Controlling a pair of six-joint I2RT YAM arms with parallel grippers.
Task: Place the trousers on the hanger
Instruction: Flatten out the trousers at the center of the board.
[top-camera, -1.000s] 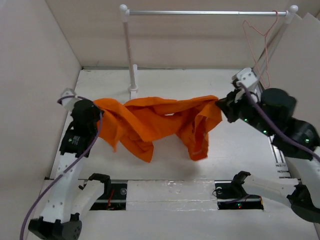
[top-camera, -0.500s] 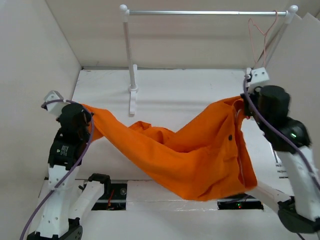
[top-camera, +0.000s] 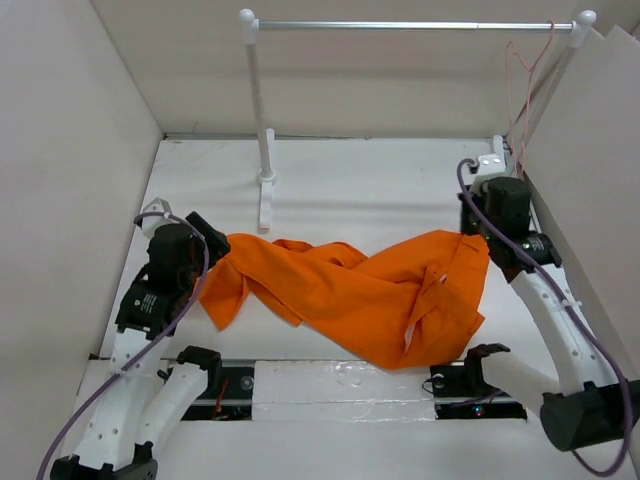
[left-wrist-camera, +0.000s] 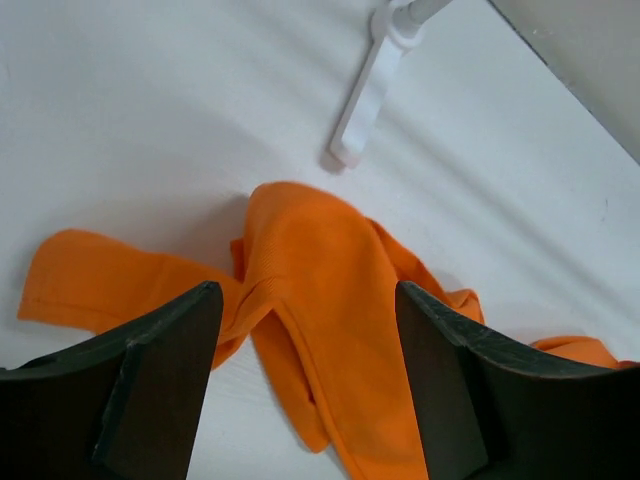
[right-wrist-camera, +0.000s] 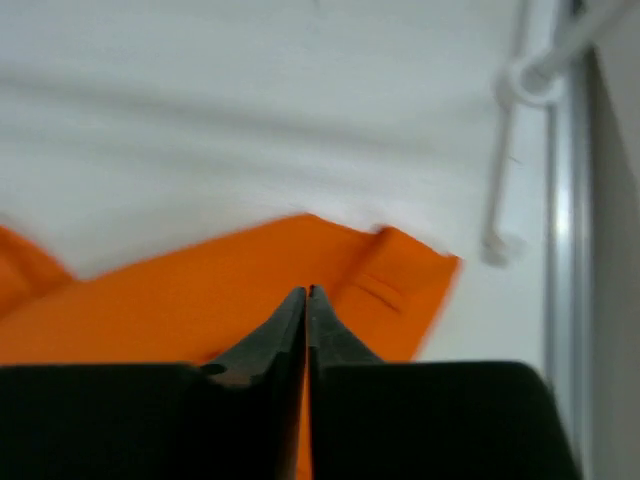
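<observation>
On the table (top-camera: 350, 180), trousers (top-camera: 370, 290) trail from the apparently clamped right claw (right-wrist-camera: 307, 293).

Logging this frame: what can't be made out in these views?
1. the hanger, top view: thin and faint against the wall, lower end lost behind the right arm.
2. the right gripper, right wrist view: blurred; shut, but whether it pinches the trousers is unclear.
3. the trousers, left wrist view: cut off by the frame edge and the open fingers of the left gripper.
</observation>
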